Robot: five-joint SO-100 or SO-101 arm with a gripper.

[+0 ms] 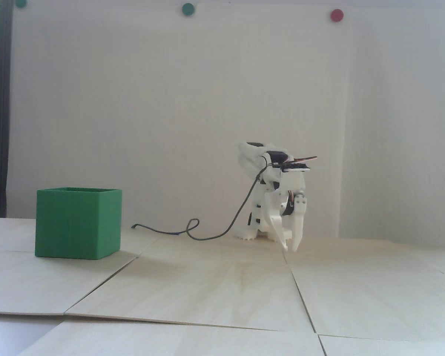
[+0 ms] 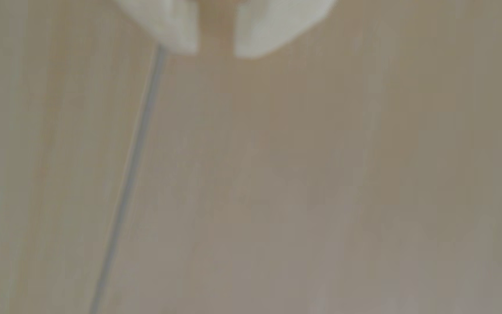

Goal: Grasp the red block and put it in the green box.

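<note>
The tool (image 1: 290, 247) hung slightly spread and empty near the desk (image 1: 222, 289), right of centre. The green box (image 1: 78, 222) sat left; no red block showed, so any closing would likely grab nothing.

The green box (image 1: 78, 224) stands upright on the pale wooden surface (image 1: 222, 289), a solid green cube with thin walls and finely ribbed sides. Its open top faces straight up, and the rim shows as a thin lighter line. In the fixed view it sits at about nine o'clock from the middle of the surface, turned slightly so that two sides show: a broad one facing front and a narrower, darker one on its right. It casts a soft shadow toward three o'clock. The red block cannot be seen in either view.
</note>
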